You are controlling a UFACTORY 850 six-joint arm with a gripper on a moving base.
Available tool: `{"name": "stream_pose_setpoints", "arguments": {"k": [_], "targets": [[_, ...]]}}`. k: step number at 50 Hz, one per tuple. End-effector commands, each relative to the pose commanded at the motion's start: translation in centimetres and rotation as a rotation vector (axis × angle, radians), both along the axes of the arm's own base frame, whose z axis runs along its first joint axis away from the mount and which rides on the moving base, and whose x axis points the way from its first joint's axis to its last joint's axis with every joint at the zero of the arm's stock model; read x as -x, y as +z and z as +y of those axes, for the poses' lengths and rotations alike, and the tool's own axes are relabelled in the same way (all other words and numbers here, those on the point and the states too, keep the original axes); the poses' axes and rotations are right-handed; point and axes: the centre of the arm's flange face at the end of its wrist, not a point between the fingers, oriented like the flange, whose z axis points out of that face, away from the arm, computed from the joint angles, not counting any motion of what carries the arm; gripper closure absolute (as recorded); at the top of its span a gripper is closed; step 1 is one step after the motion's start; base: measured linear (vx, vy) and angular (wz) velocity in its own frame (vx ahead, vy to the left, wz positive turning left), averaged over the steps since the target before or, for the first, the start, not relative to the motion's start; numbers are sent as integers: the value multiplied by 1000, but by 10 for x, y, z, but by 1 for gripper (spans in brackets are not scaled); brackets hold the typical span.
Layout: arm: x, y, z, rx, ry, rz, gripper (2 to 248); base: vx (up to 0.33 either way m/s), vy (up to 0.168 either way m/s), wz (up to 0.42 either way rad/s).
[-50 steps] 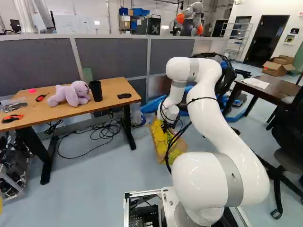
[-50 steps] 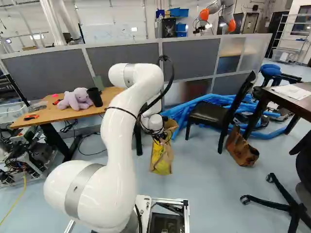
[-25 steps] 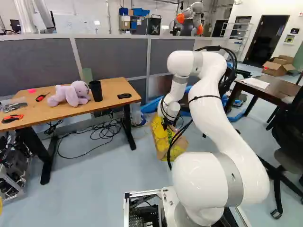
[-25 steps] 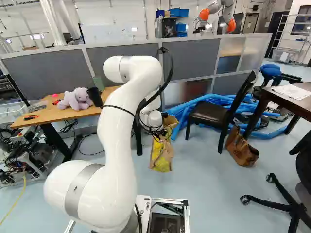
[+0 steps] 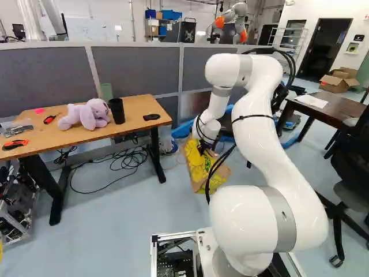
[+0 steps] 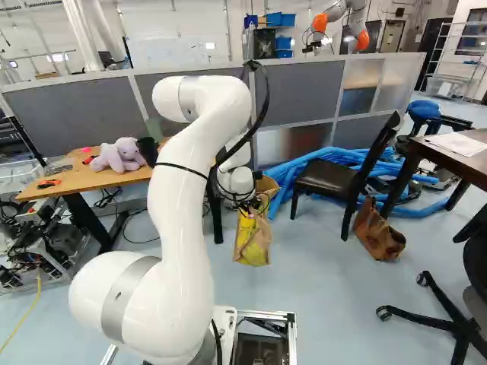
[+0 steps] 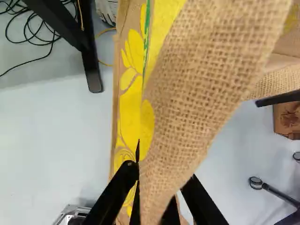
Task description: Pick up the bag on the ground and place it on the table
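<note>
My gripper (image 5: pixel 203 148) is low beside the table, at the top of the burlap bag (image 5: pixel 215 176) with its yellow print. In the right base view the bag (image 6: pixel 253 242) hangs upright below the wrist; whether its bottom touches the floor I cannot tell. Seen from the wrist, the black gripper (image 7: pixel 157 190) has a fold of burlap (image 7: pixel 197 84) pinched between its two fingers, and the cloth hides part of them. The wooden table (image 5: pixel 135 118) stands left of the bag in the left base view.
On the table are a purple plush toy (image 5: pixel 86 114), a black cup (image 5: pixel 116 110) and small tools. A black chair (image 6: pixel 335 179), blue hoses (image 6: pixel 304 166) and a brown bag (image 6: pixel 378 230) are to the right. Cables (image 5: pixel 124 158) lie under the table. Another robot (image 5: pixel 232 23) stands behind the partition.
The upper arm and elbow have risen against the base joint. The gripper has gone up a little, and the burlap bag has come up slightly with it. The base has stayed put.
</note>
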Motion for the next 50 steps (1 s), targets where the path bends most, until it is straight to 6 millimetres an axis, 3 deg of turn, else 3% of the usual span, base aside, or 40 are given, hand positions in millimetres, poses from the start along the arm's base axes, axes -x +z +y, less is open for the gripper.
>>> {"name": "stream_pose_setpoints", "arguments": {"k": [50], "targets": [[3, 67, 2, 10, 3, 7, 227, 0, 0, 0]]}}
